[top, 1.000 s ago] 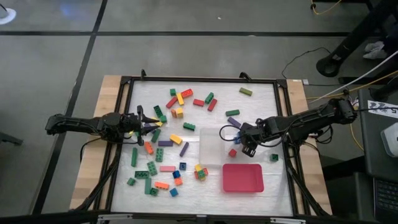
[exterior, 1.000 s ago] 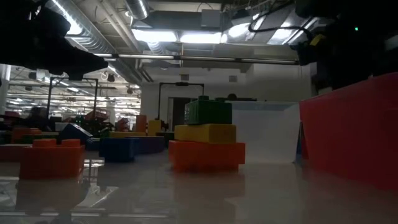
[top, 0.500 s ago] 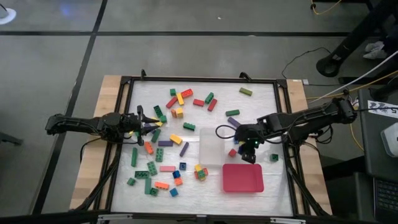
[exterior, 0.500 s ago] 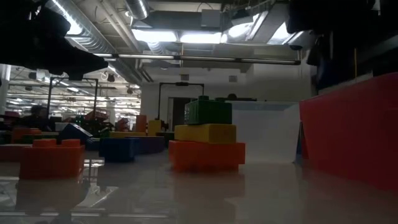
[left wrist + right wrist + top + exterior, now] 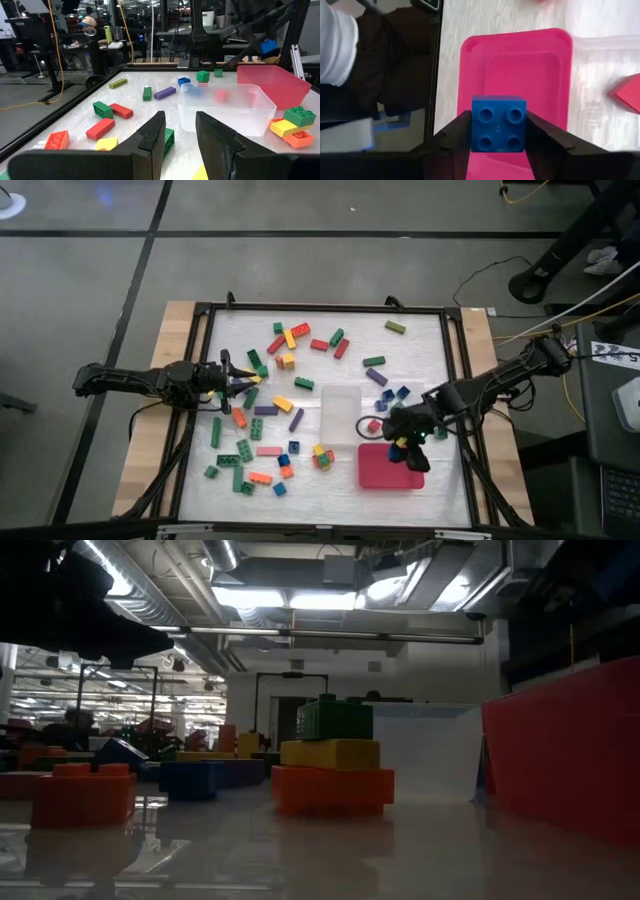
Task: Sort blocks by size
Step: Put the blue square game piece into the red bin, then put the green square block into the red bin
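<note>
right gripper (image 5: 498, 145) is over the red rectangular plastic tray (image 5: 540, 65), its two dark fingers (image 5: 451, 135) pressed against the sides of a small blue square studded brick (image 5: 498, 122), studs facing up at the wrist camera. from above, that gripper (image 5: 404, 442) sits at the tray's (image 5: 385, 472) upper edge, just beside the clear rectangular plastic tub (image 5: 340, 415). left gripper (image 5: 238, 379) is held above the scattered coloured studded bricks (image 5: 262, 405) on the table's left half, jaws narrowly parted with nothing between them, a green brick (image 5: 168, 140) just beyond its fingers (image 5: 153, 137).
</note>
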`<state>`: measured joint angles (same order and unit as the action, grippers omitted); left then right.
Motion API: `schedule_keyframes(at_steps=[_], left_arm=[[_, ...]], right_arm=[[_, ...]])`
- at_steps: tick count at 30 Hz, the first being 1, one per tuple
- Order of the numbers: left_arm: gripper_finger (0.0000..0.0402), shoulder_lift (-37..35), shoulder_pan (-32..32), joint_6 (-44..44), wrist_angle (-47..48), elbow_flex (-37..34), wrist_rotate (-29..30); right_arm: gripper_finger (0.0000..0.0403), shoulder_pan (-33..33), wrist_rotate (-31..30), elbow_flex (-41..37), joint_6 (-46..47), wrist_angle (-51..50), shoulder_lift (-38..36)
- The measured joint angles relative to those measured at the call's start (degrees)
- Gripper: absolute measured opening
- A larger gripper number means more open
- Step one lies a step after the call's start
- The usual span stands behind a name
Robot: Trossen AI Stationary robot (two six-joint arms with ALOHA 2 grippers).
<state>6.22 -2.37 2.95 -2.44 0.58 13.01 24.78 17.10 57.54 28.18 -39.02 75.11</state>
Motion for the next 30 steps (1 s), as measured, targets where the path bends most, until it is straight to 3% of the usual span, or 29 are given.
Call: schedule_keyframes(at_steps=[9,17,20,25,30], left_arm=[[0.0098,-0.02,0.01,-8.07,-0.07,0.01,0.01],[0.0098,-0.01,0.00,-10.46,-0.07,0.02,0.01],[0.0098,-0.01,0.00,-10.46,-0.07,0.01,0.01],[0.0098,-0.02,0.02,-10.46,-0.09,0.02,0.01],[0.0098,-0.02,0.02,-10.45,-0.09,0.01,0.01]], right_arm=[[0.0179,4.34,-1.25,0.00,0.00,0.00,-0.02],[0.0181,5.63,-7.85,0.00,0.02,-0.04,-0.02],[0.0181,5.45,-13.35,0.00,1.97,-0.82,-0.02],[0.0181,1.78,-22.56,0.00,9.01,-10.31,-0.02],[0.0182,-3.87,-23.14,0.00,13.16,-19.15,-0.02]])
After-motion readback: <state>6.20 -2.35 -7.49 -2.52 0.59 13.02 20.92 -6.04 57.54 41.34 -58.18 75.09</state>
